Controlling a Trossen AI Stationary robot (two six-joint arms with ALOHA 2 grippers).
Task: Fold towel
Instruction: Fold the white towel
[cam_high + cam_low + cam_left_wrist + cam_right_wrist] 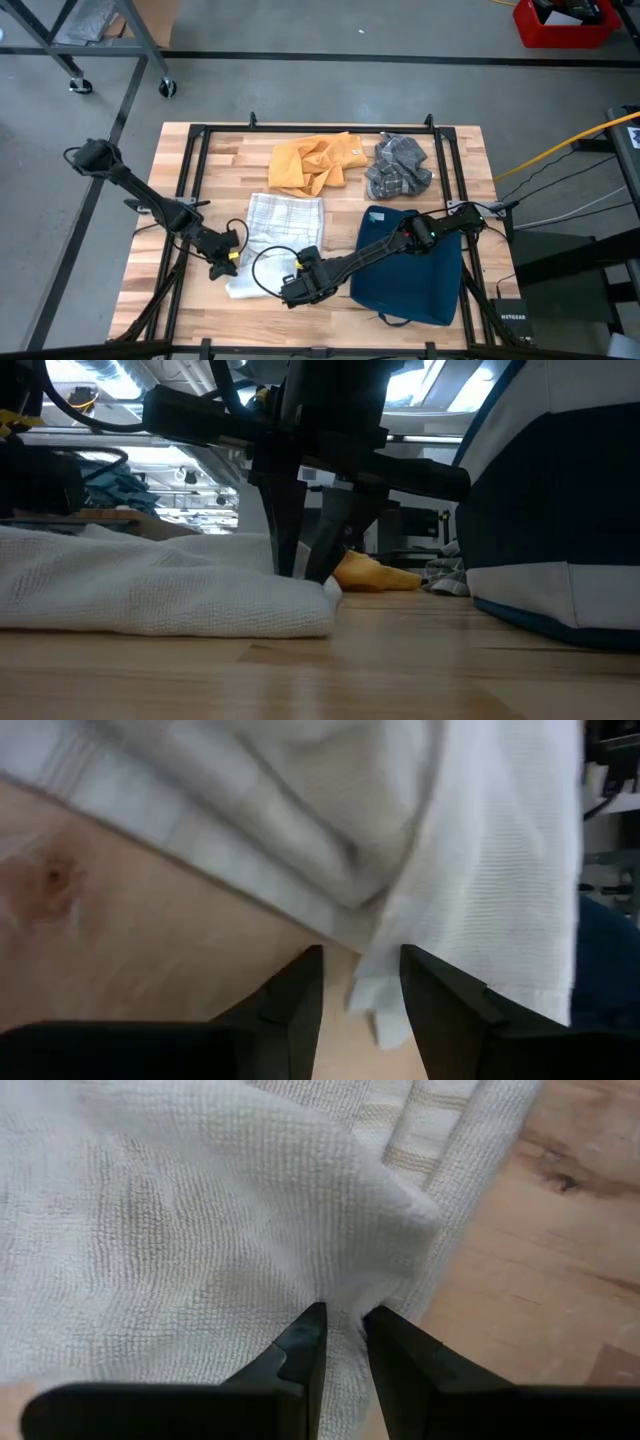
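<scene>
A white towel [283, 228] lies crumpled on the wooden table, its near part bunched. My left gripper [226, 262] is at the towel's near left corner, and its fingers are closing on cloth in the left wrist view [362, 982]. My right gripper [297, 287] is at the towel's near right corner, shut on the cloth [343, 1330]. In the low view the right gripper [316, 572] points down onto the towel's edge. My left gripper has the towel's corner edge [378, 982] between its two fingers, coming low from the table's left. One layer or several, I cannot tell. The cloth rests slack on the table. My right gripper pinches a raised fold of the towel [345, 1305] at its near right corner between its two fingertips. The fingers [292, 545] come from above, pointing down. The towel lies on the table around the pinch [300, 600].
An orange cloth [318, 163] and a grey cloth [398, 167] lie at the table's far side. A dark blue fabric bin stands at the near right under the right arm, close to the towel. A black frame rail [190, 190] runs along the table's left.
</scene>
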